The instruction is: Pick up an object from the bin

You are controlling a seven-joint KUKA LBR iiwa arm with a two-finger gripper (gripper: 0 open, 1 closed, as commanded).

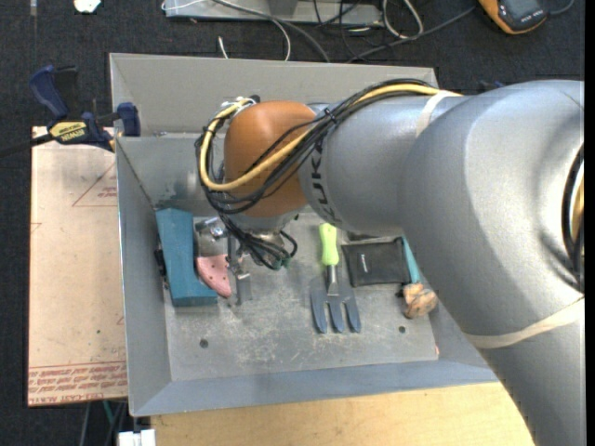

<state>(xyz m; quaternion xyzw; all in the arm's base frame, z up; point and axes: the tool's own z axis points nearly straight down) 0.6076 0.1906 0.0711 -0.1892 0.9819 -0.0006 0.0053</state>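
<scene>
Even, fairly bright light from above, broad soft sheen along the grey arm [446, 175], dull glow on its orange cover [262, 124], arm's shadow darkening the back left corner of the bin [279, 356], dark floor [65, 40] all round.

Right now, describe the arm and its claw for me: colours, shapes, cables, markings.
The arm is thick, rounded and silver-grey, with dark lettering running along the link nearest the wrist. An orange domed cover caps the wrist. Yellow and black cables run along the arm and loop over that cover. Below it hangs the claw, slim and bare metal.
</scene>
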